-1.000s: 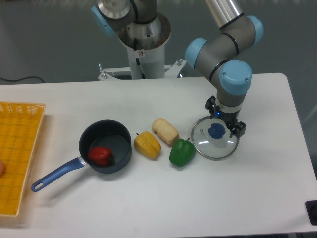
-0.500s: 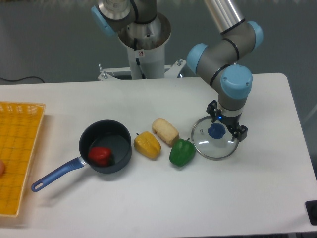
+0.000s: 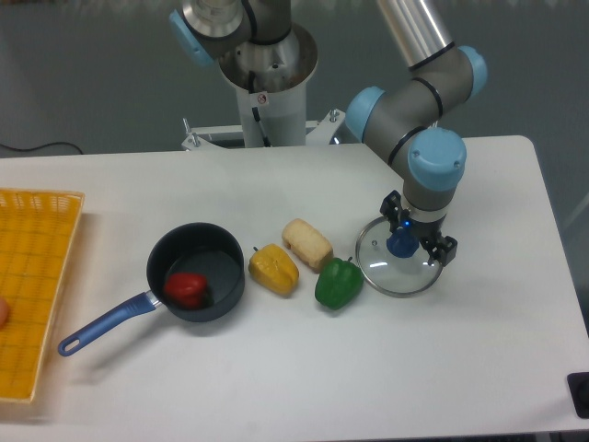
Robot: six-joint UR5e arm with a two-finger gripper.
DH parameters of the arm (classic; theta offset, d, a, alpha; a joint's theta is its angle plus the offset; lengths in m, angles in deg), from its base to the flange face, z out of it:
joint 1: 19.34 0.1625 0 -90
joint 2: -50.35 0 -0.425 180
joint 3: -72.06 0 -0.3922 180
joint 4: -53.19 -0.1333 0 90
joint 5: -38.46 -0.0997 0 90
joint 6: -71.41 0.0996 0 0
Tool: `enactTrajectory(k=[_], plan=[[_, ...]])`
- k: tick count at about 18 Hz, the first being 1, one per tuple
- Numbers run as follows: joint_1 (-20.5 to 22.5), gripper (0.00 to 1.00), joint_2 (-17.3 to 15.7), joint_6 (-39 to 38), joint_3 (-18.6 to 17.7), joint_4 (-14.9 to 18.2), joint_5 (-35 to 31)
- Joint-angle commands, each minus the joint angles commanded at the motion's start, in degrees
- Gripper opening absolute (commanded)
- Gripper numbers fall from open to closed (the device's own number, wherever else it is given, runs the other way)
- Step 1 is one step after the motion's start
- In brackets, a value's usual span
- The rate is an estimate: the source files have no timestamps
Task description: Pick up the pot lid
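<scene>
On the worktop [image 3: 230,387], left to right: a crate [image 3: 41,276]; a pan [image 3: 221,267] with a vegetable [image 3: 186,290] inside; a squash [image 3: 275,270]; bread [image 3: 307,243] behind it; a pepper [image 3: 339,283] nearer the front; the pot lid [image 3: 391,278].

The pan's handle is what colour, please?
The handle is blue, seen best in the camera view.

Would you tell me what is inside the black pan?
A red item lies in the pan, near the handle; whatever is directly beneath it is covered, so unseen.
</scene>
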Motion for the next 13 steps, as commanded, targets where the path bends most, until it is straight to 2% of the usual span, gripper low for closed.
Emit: enactTrajectory(k=[13], plan=[[-0.53,0.99,0.7,-1.41,-0.09,0.26,-0.44]])
